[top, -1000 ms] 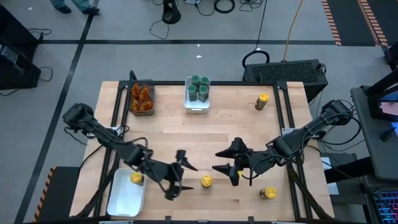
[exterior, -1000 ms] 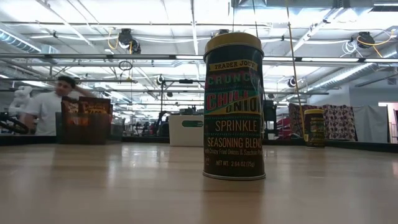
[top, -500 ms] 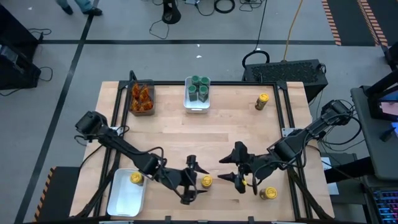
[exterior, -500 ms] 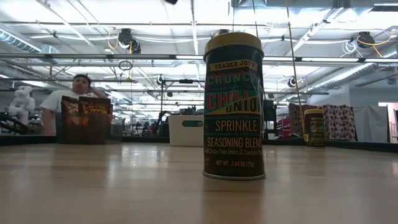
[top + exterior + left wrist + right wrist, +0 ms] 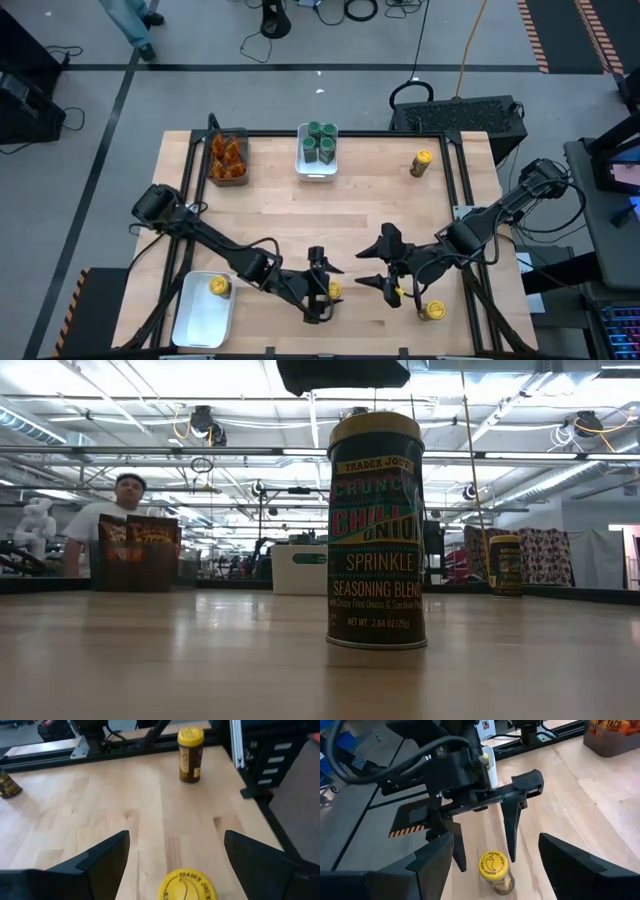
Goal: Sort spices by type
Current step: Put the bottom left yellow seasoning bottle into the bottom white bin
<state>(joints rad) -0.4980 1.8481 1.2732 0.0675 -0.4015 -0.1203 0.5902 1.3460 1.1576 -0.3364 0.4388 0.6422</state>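
High view: left gripper point(image 5: 322, 288), spread wide, has advanced to straddle the yellow-lidded jar point(image 5: 332, 291).

In the low view, the tall yellow-lidded jar point(image 5: 377, 530) standing on the bench point(image 5: 180, 660) carries a dark label reading "TRADER JOE'S" along the top band, then "CRUNCHY", "CHILI ONION" in red-and-yellow letters, "SPRINKLE" and "SEASONING BLEND". Below that runs a smaller line that cannot be made out in full, then "NET WT. 2.64 OZ (75g)". In the left wrist view, the yellow lid point(image 5: 187, 885) between the pincer's fingers is embossed "TRADER JOE'S". In the right wrist view, the orange packets in the bin point(image 5: 612, 735) at the bench's far edge show "TACO".
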